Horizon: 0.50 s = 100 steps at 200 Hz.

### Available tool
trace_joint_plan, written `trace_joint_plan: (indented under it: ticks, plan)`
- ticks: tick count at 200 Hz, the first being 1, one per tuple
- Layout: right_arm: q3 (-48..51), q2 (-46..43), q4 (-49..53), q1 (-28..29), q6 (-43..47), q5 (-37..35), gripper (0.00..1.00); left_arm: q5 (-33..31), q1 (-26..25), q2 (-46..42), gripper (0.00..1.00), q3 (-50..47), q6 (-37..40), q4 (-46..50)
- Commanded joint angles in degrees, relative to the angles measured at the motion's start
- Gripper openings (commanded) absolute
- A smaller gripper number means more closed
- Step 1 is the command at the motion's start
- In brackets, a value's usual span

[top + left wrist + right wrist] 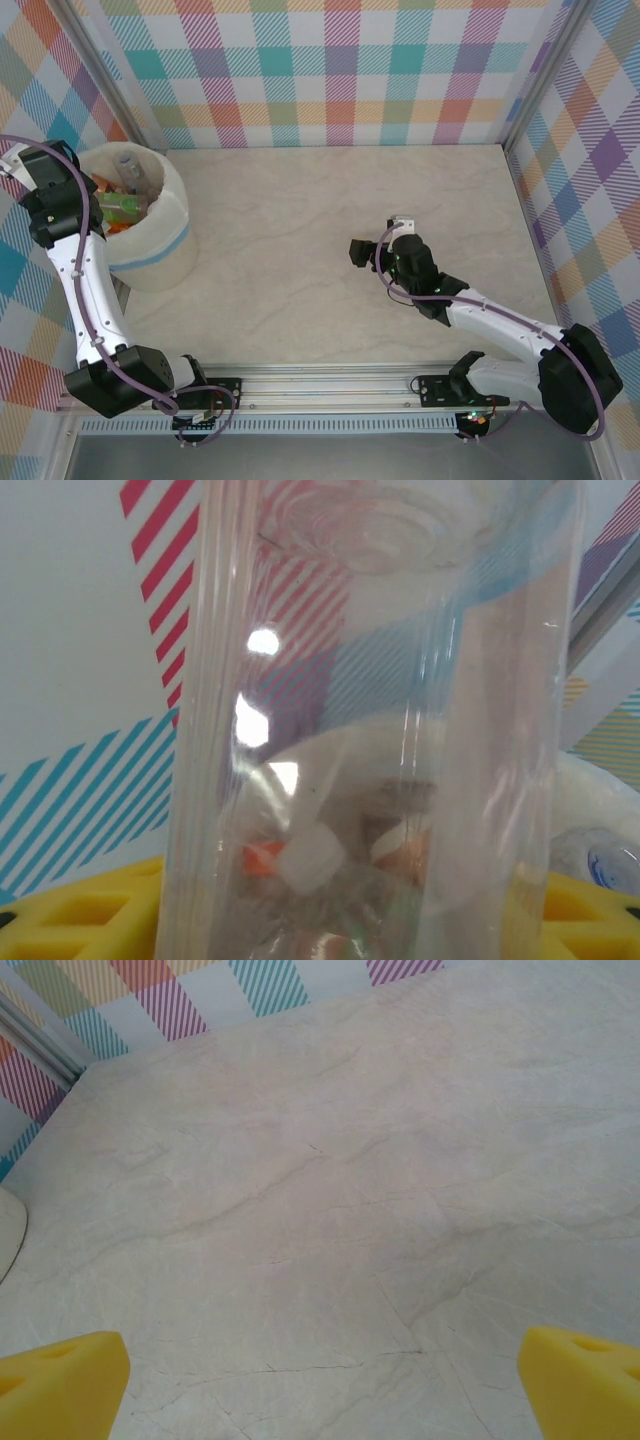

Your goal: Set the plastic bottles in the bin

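The white bin (165, 245) stands at the table's left edge, with several plastic bottles (122, 206) piled inside. My left gripper (103, 183) hovers over the bin. A clear plastic bottle (380, 730) stands upright between its yellow fingers (80, 915), touching both, and rises above the bin's rim (127, 163). Through this bottle I see a white cap (312, 860) and orange labels of the bottles below. My right gripper (358, 252) stands open over the bare middle of the table, nothing between its yellow fingertips (60, 1380).
The bin's white rim (600, 800) shows behind the held bottle. Checked walls (340, 70) enclose the marble table (300, 220) at the back and sides. A metal rail (330, 385) runs along the near edge by the arm bases.
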<state>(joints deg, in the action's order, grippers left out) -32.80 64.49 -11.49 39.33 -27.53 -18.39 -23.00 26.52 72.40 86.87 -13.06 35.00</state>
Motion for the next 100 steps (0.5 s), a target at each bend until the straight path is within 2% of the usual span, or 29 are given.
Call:
trace_joint_plan:
  ticks: [1,30,63,82,100]
  plan:
    - [-2.4,0.3,-1.5,-0.5,1.9,-0.2,1.00,1.0,0.9,0.6,0.71,0.2,-3.3,2.2]
    - [-2.8,0.5,-1.2,-0.8,3.2,-0.3,1.00,6.9,0.8,0.2,0.86,2.1,-5.2,4.4]
    - [-3.3,-0.4,-0.6,-1.9,6.3,-1.7,1.00,12.3,-0.5,-2.1,0.94,6.7,-6.1,7.9]
    - [-3.9,-1.1,-0.2,-3.2,8.5,-2.2,1.00,13.1,-4.8,-4.9,0.95,7.3,-6.0,7.4]
    - [-4.2,-1.8,0.3,-4.9,10.3,-2.7,1.00,13.4,-11.6,-7.1,0.97,7.0,-5.9,6.5]
